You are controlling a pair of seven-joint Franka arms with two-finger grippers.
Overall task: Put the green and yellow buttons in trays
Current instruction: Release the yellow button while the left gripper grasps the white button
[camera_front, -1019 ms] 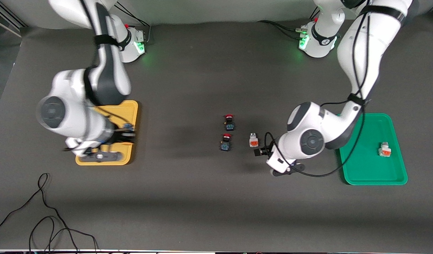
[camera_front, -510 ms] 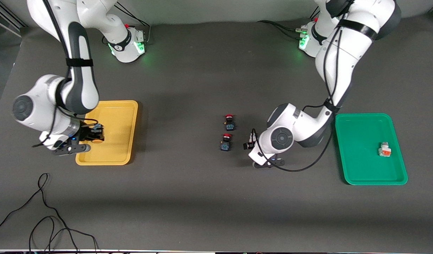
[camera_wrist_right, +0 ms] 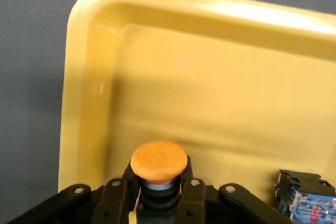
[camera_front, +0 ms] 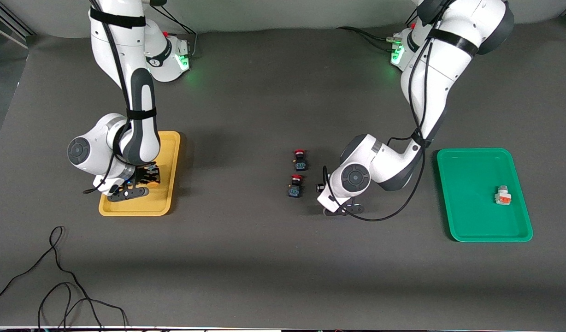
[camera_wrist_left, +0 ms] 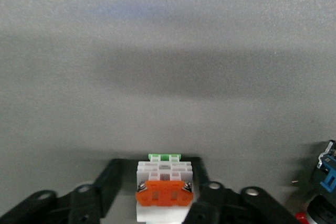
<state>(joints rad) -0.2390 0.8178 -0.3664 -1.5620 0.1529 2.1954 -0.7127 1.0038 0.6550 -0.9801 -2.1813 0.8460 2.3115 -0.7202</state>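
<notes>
Yellow tray (camera_front: pixel 168 203), toward the right arm's end of the table: the right gripper (camera_wrist_right: pixel 157 195), a second earlier higher over the tray, pinched an orange-capped button (camera_wrist_right: pixel 158 161) above its floor beside a blue-bodied switch (camera_wrist_right: pixel 304 200). Mid-table, the left gripper (camera_wrist_left: pixel 164 192), earlier spread near the white button (camera_wrist_left: pixel 164 195), was closing around it beside two red-capped switches (camera_front: pixel 297 179). Green tray (camera_front: pixel 467 230) held another white button (camera_front: pixel 503 196).

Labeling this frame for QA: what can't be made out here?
- Front view: the white button in the left hand, beside the red-capped switches, is hidden by that arm's wrist.
- Front view: the yellow button in the right hand, over the yellow tray, is hidden by the hand.
- Right wrist view: a second switch in the tray is cut off by the edge; cap unseen.
</notes>
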